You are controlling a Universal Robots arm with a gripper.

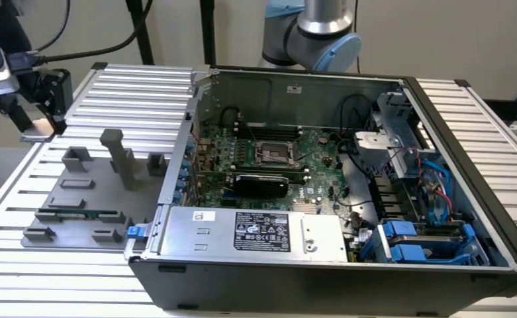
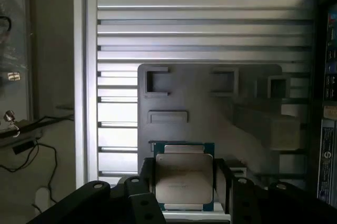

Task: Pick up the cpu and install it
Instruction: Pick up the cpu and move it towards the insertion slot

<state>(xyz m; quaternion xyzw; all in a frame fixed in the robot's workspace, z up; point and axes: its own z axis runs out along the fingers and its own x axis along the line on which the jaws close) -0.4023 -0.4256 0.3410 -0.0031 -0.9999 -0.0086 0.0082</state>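
The cpu (image 2: pixel 184 179) sits clamped in the tool (image 2: pixel 184 177), raised clear of the grey holder plate (image 2: pixel 210 113), near its edge. I judge it safest to hold it level, pinched only at its side rims.

The cpu (image 2: pixel 184 182), a flat square chip with a silver-grey metal top and green rim, is sitting gripped by its edges between two black fingers (image 2: pixel 146 176).
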